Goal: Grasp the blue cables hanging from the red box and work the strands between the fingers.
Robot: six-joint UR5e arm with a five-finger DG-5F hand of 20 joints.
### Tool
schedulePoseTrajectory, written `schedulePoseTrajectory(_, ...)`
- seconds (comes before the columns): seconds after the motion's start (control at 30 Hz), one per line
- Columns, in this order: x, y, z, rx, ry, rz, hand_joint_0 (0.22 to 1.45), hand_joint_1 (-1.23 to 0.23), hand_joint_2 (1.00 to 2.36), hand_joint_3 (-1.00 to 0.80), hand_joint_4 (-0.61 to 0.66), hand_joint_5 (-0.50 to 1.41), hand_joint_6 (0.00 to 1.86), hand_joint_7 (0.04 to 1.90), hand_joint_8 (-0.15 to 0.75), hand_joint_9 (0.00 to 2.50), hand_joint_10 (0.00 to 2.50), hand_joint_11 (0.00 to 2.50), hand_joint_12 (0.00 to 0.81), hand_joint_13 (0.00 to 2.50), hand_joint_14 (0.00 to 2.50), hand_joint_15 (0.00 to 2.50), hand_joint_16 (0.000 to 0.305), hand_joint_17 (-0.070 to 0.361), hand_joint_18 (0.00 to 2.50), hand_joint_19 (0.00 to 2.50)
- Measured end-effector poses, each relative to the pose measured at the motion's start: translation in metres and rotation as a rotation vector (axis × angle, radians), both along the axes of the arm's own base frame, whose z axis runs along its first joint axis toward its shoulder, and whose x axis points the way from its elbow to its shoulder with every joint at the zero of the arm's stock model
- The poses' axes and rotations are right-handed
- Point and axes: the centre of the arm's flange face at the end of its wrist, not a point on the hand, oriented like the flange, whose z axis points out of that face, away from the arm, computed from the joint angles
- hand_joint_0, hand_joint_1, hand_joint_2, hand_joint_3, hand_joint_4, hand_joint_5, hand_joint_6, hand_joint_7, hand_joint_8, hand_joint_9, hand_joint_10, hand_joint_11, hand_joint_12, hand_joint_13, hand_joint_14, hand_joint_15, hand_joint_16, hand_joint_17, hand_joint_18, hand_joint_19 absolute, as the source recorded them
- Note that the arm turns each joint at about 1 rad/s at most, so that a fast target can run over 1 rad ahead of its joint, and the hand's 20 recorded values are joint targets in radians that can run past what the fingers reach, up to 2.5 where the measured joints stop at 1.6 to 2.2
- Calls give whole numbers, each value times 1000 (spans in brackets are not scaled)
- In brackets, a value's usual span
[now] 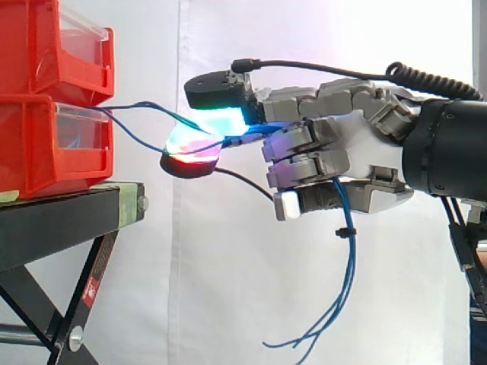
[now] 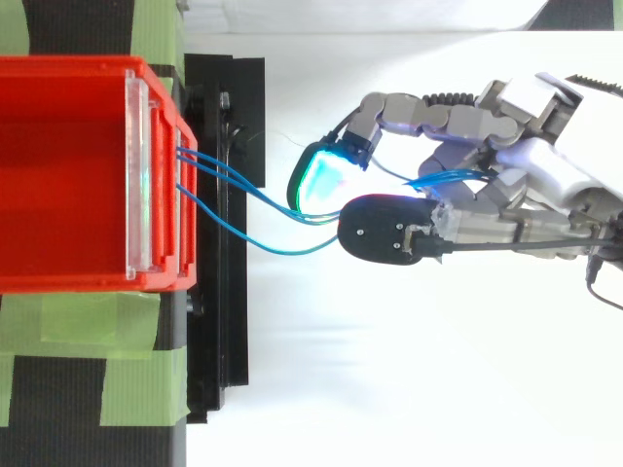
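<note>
Your blue cables (image 1: 352, 262) run from the front of the lower red bin (image 1: 46, 152) across the open gap to the hand (image 1: 358, 160). Its glowing pads (image 1: 199, 143) are pinched together on the strands, and its other fingers curl round the bundle. From above you can count three strands leaving the bin, and strips of green tape (image 2: 68, 326) on the black stand (image 1: 53, 220); from the side you get two bins, the upper red bin (image 1: 53, 46) stacked on the lower, and the loose ends hanging below the hand, gathered by one small black tie (image 1: 346, 230).
</note>
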Motion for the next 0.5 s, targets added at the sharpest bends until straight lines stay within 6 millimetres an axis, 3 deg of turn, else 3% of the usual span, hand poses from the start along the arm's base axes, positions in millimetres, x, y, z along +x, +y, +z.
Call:
schedulePoseTrajectory(0.03,0,0,0,0,0,0,790,-613,1112,-135,350,596,12,1342,532,1780,2500,2500,684,1959,2500,1706,243,182,2500,603)
schedulePoseTrajectory(0.07,0,0,0,0,0,0,790,-584,1009,-255,345,584,14,1327,532,1780,2500,2500,684,1959,2500,1706,243,182,2500,603)
schedulePoseTrajectory(0.1,0,0,0,0,1,0,806,-581,1012,-307,345,577,15,1319,532,1780,2500,2500,684,1959,2500,1706,243,182,2500,603)
schedulePoseTrajectory(0.17,0,0,0,0,2,0,1006,-643,1068,238,268,528,15,1311,532,1780,2500,2500,684,1959,2500,1706,243,182,2500,603)
schedulePoseTrajectory(0.2,0,0,0,0,2,0,1051,-630,1174,306,218,534,14,1333,532,1780,2500,2500,684,1959,2500,1706,243,182,2500,603)
schedulePoseTrajectory(0.27,0,-1,0,0,3,-1,1071,-624,1162,316,198,573,14,1336,532,1780,2500,2500,684,1959,2500,1706,243,182,2500,603)
schedulePoseTrajectory(0.3,0,-1,0,0,3,-1,964,-642,1138,166,250,609,15,1315,532,1780,2500,2500,684,1959,2500,1706,243,182,2500,603)
schedulePoseTrajectory(0.33,0,-1,0,0,3,-1,760,-613,1128,-140,358,623,16,1237,532,1780,2500,2500,684,1959,2500,1706,243,182,2500,603)
schedulePoseTrajectory(0.37,0,-1,0,0,3,-1,776,-601,1006,-196,363,619,17,1236,532,1780,2500,2500,684,1959,2500,1706,243,182,2500,603)
schedulePoseTrajectory(0.4,0,-1,0,0,3,-1,783,-589,1011,-306,359,611,18,1232,532,1780,2500,2500,684,1959,2500,1706,243,182,2500,603)
schedulePoseTrajectory(0.47,0,-1,0,0,3,-1,900,-647,1012,-91,349,546,16,1219,532,1780,2500,2500,684,1959,2500,1706,243,182,2500,603)
schedulePoseTrajectory(0.5,0,-1,0,0,3,-1,1042,-662,1121,327,234,530,15,1274,532,1780,2500,2500,684,1959,2500,1706,243,182,2500,603)
